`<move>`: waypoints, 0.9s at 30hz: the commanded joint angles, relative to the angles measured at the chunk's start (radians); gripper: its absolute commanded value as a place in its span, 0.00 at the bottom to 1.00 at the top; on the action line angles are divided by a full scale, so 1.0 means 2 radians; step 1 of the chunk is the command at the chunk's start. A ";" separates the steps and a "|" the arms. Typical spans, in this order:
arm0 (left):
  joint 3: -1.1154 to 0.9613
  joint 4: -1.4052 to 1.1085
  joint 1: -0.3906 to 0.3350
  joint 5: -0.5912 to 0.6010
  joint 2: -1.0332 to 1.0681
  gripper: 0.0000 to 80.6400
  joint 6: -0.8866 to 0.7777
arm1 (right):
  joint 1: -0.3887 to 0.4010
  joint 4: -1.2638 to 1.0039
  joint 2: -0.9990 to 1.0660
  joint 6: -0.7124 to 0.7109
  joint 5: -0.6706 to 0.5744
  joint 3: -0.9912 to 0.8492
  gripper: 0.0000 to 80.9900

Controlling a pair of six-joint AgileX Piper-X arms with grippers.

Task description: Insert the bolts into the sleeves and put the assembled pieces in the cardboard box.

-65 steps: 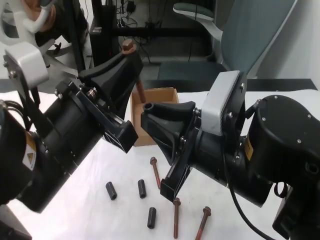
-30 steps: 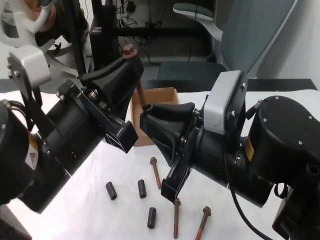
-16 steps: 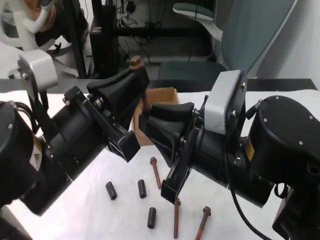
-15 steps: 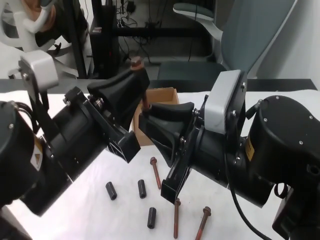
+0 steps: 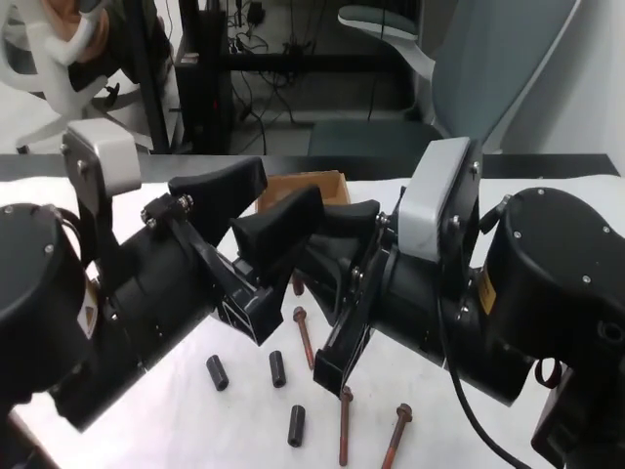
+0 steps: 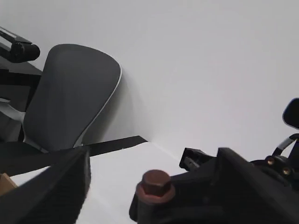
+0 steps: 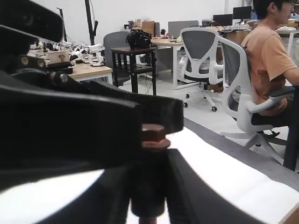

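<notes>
Holding a sleeve [image 7: 147, 193] with its bolt [image 7: 153, 135] seated, clenched in my right pincer [image 7: 148, 210], left pincer [image 5: 288, 186] released; boxing it remains, I reckon, plus three loose bolts [image 5: 304, 337] and loose sleeves [image 5: 278, 368]

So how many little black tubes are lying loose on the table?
3. The left sleeve lies beside the middle sleeve, and the near sleeve is closest to the camera, by the bolts. More may be hidden.

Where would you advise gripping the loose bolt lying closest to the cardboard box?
Probably mid-shank of the bolt, from straight above, squeezing across its width: it lies flat on the bench, head toward the cardboard box, and a sleeve lies beside its tip.
</notes>
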 commanded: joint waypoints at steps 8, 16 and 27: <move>-0.002 -0.087 0.000 -0.017 -0.022 0.11 0.052 | -0.019 0.114 -0.002 0.000 0.121 -0.014 0.01; -0.002 0.107 0.000 -0.017 -0.086 0.02 0.092 | -0.098 0.233 0.054 -0.016 0.127 -0.114 0.01; -0.002 0.358 0.000 -0.149 -0.148 0.02 0.102 | -0.148 0.374 0.255 -0.053 0.124 -0.348 0.01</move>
